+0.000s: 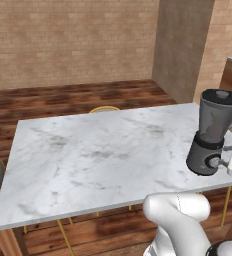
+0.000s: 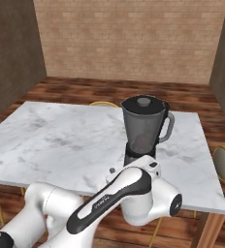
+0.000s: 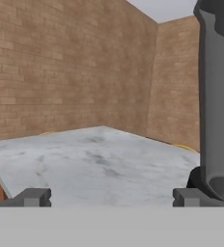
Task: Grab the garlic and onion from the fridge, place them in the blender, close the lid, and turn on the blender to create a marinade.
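Wide apart and empty, the two-finger gripper (image 3: 111,197) hangs low at the near edge of the counter, its right dark fingertip (image 3: 186,196) just beside the base of the smoky grey see-through blender (image 2: 144,130). That tapered jar stands upright on its round dark grey base with a silver knob (image 1: 213,162), toward the right end of the white marble table (image 1: 88,160). A flat round black lid (image 2: 143,103) sits across the jar's mouth, so the jar appears closed already. A dim reddish shape shows through the lower jar wall in the right base view; it may be the onion, though the tinted wall makes that uncertain.

Judging by how things lie, the step in hand looks like switching the blender on. To do it well, the open fingers should line up on the knob at the base front, come in level and slowly, and close squarely on it before turning, without nudging the jar sideways or tipping it. Gold-rimmed round chairs (image 2: 224,163) stand around the table, with brick walls (image 2: 129,38) beyond.
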